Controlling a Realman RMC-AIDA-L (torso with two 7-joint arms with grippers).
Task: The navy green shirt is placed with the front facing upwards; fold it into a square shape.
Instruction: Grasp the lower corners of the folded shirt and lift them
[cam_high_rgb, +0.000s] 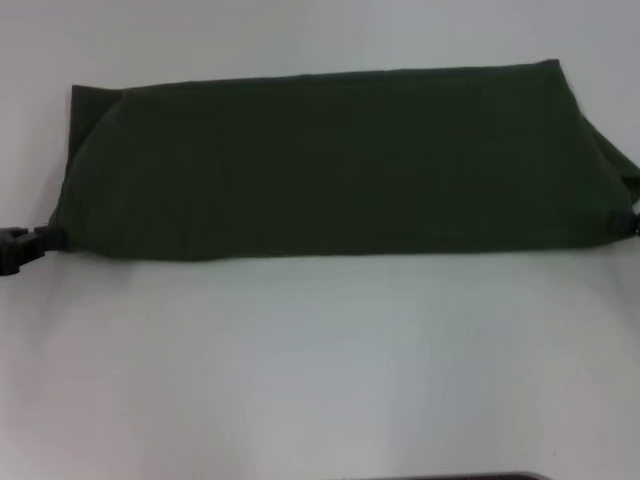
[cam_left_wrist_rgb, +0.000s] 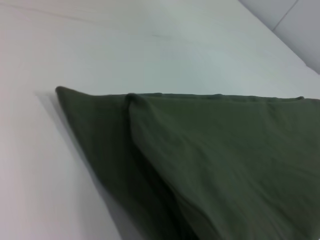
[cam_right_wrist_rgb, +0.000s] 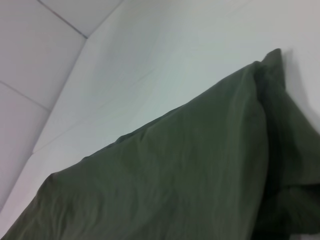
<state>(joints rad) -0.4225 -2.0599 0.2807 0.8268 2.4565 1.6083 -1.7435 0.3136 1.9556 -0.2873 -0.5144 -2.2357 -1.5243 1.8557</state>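
A dark olive-green shirt (cam_high_rgb: 340, 160), folded into a long band on the white bench (cam_high_rgb: 320, 370), has the left gripper (cam_high_rgb: 22, 245) and right gripper (cam_high_rgb: 634, 222) at its near corners, apparently for the next fold, with both grippers' jaws closed.

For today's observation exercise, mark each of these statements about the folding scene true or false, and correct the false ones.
1. The navy green shirt lies as a long band running from the robot's left to its right. True.
2. The shirt is already folded into a square. False: in the head view it is much wider than it is deep.
3. The left pincer is at the shirt's near left corner. True.
4. The "FREE!" lettering faces up in plain sight. False: only plain green cloth shows in every view.
5. The shirt rests on a white table. True.
6. The shirt hangs over the table's near edge. False: bare table lies in front of it.
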